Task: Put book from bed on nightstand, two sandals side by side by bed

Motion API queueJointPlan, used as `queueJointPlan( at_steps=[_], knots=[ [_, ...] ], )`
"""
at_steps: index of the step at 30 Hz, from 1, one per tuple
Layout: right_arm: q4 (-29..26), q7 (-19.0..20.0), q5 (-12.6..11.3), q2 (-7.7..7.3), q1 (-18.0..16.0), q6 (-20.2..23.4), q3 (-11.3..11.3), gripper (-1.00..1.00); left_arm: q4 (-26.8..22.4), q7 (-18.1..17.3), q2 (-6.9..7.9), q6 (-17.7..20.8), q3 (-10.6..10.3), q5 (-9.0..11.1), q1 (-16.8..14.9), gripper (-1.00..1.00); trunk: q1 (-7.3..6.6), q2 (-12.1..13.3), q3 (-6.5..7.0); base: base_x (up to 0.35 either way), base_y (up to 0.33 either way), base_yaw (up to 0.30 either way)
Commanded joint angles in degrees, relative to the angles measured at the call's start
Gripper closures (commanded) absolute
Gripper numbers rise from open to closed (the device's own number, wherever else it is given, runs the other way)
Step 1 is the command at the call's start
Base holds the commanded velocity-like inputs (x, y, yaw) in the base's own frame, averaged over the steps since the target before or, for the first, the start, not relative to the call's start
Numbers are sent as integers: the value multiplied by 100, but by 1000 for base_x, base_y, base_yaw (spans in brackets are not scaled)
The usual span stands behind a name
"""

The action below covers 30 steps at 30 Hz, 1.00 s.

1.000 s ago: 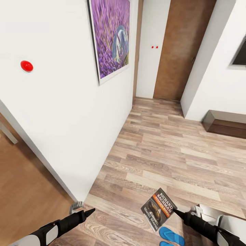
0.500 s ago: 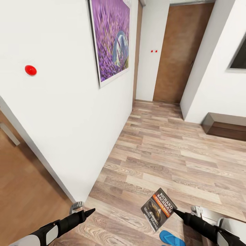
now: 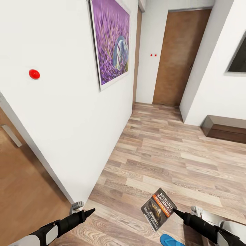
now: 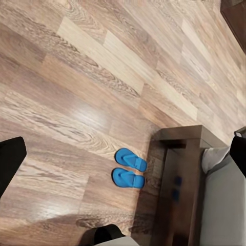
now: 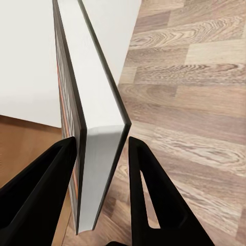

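My right gripper point(image 3: 177, 212) is shut on the book point(image 3: 159, 208), a thick dark hardcover with an orange band, held low over the wood floor. In the right wrist view the book point(image 5: 100, 154) stands edge-on between the two black fingers point(image 5: 48, 179). My left gripper point(image 3: 90, 212) hangs at the lower left, open and holding nothing. The left wrist view looks down on two blue sandals point(image 4: 130, 169) lying side by side on the floor, close to the bed's dark wooden frame point(image 4: 179, 179) and pale mattress point(image 4: 225, 205). One sandal's tip point(image 3: 171, 240) peeks in at the head view's lower edge.
A white wall point(image 3: 68, 119) with a purple painting point(image 3: 111, 41) and a red dot point(image 3: 34, 73) runs close along my left. A brown door point(image 3: 20, 194) lies lower left, another door point(image 3: 176, 58) ahead. A low dark bench point(image 3: 223, 127) sits at the right. Wood floor point(image 3: 164, 153) stretches ahead.
The head view has shifted: wall, painting and doors sit lower in the picture and the sandal has slid toward the lower edge. Both arms and the held book keep their places.
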Motion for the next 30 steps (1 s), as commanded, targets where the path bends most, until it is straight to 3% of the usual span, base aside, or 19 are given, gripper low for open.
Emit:
queueJointPlan(
  at_steps=[1,30],
  knots=[
    [-8,26,60,2,-5,24,-51,100,5,-19,2,6,-9,27,-5,-100,2,-8,1,0,0,0],
    [-14,26,60,2,-5,24,-51,100,5,-18,-6,6,-10,25,-5,-100,2,-8,272,0,0,0]
  ],
)
